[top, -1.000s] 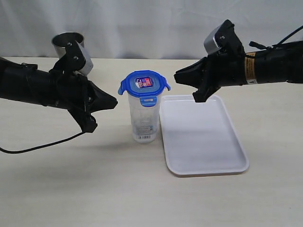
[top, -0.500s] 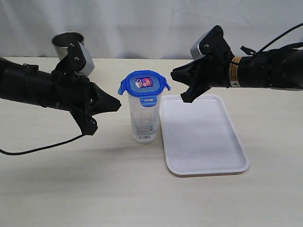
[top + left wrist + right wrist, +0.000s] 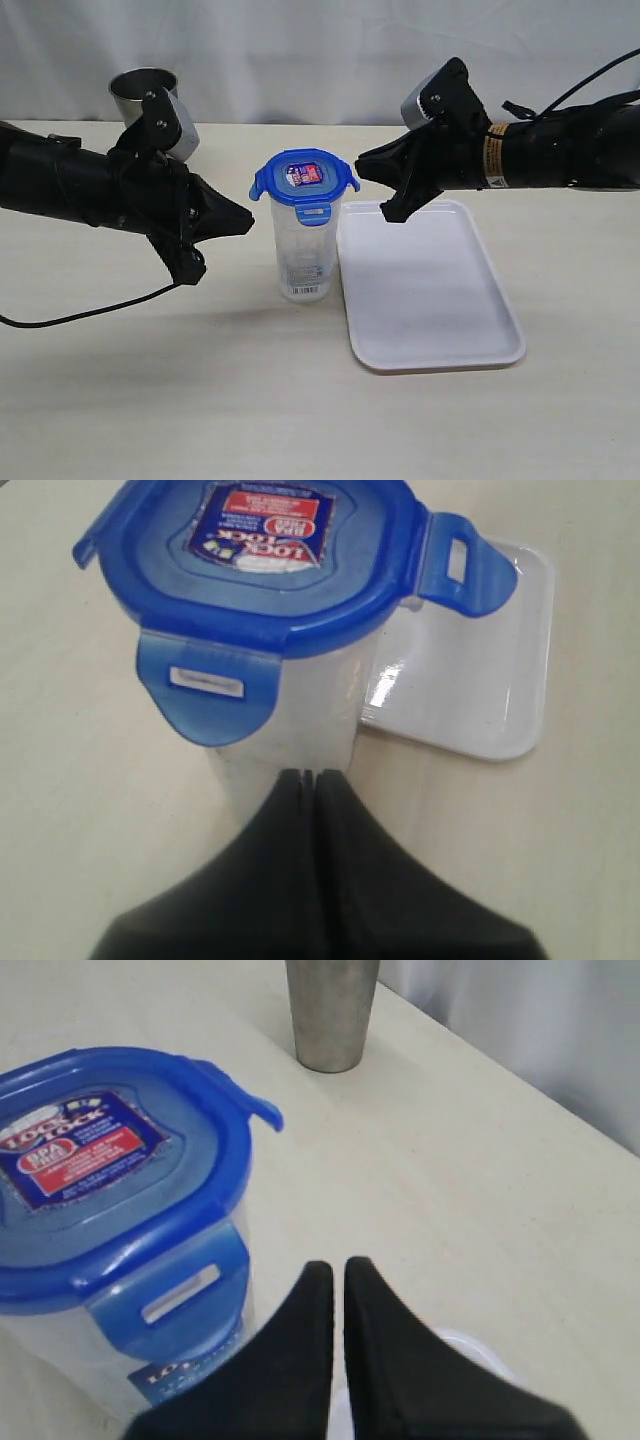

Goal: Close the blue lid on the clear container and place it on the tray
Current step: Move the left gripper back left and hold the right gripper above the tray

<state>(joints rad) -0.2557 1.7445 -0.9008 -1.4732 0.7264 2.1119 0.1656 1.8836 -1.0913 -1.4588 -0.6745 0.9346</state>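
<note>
The clear container (image 3: 303,255) stands upright just left of the tray (image 3: 430,300), with the blue lid (image 3: 304,178) resting on top of it. One flap (image 3: 315,213) hangs down its front; the side flaps stick outward. My left gripper (image 3: 246,216) is shut and empty, a short way left of the container at about its upper half. In the left wrist view the fingertips (image 3: 300,777) point at the container wall (image 3: 300,720) below the lid (image 3: 260,560). My right gripper (image 3: 362,166) is shut and empty, close to the lid's right edge (image 3: 100,1160).
A grey steel cup (image 3: 148,95) stands at the back left behind my left arm, and shows in the right wrist view as well (image 3: 330,1010). The tray's left edge lies right beside the container's base. A black cable trails on the table at the left.
My right gripper has moved left toward the lid and is still moving near its right flap. The left gripper has barely shifted. The container and lid have not moved.
</note>
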